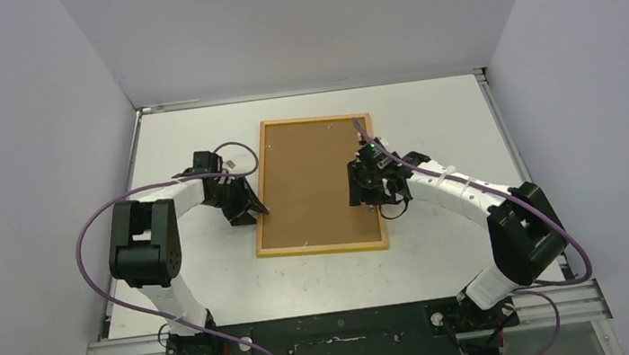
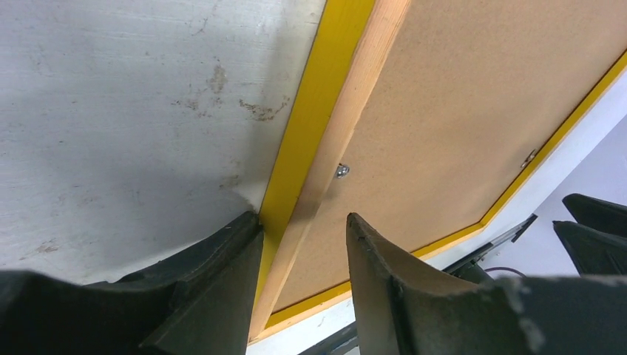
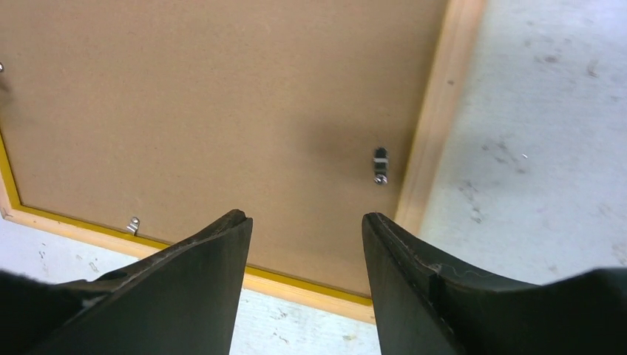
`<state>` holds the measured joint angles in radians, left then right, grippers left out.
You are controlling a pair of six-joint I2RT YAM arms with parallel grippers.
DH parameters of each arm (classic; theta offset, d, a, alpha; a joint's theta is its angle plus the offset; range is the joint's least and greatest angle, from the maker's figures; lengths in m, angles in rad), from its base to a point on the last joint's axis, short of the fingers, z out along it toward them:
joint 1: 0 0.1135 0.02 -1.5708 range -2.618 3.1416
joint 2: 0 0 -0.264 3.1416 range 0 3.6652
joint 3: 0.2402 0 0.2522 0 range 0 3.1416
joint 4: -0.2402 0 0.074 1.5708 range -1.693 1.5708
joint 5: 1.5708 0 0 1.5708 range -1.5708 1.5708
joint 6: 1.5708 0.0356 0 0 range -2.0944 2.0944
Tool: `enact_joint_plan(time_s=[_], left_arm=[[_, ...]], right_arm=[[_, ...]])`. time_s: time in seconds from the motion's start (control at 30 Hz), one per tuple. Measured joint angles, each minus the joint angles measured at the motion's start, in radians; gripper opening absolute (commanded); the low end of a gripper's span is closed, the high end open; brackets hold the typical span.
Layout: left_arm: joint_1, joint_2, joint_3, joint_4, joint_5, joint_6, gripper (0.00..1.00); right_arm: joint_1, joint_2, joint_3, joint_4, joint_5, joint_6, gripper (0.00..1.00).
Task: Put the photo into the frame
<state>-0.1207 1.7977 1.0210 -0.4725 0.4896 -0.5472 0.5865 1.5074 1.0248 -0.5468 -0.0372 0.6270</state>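
where the frame (image 2: 310, 111) lies, left gripper (image 2: 303, 217) straddles

The left arm (image 1: 144, 253) rises from its base at the near left, folds at a black elbow out to the left, and sends its white forearm right and slightly far. Its wrist tips down, so the left gripper (image 1: 253, 210) points right and downward. Its two dark fingers (image 2: 222, 274) stand apart with a clear gap between them. The right arm (image 1: 516, 230) mirrors this pose: base at the near right, elbow out to the right, forearm reaching left and far. The right gripper (image 1: 357, 198) points down and left, its jaws likewise parted.
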Motion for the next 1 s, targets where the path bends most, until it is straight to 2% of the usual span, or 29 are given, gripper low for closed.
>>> enact_joint_plan(time_s=[0.33, 1.0], left_arm=[[-0.003, 0.0, 0.001, -0.02, -0.048, 0.001, 0.3], [-0.004, 0.01, 0.012, -0.032, -0.048, 0.006, 0.23]], right_arm=[[0.024, 0.199, 0.067, 0.023, -0.042, -0.018, 0.49], [0.024, 0.254, 0.101, 0.024, 0.016, -0.018, 0.49]])
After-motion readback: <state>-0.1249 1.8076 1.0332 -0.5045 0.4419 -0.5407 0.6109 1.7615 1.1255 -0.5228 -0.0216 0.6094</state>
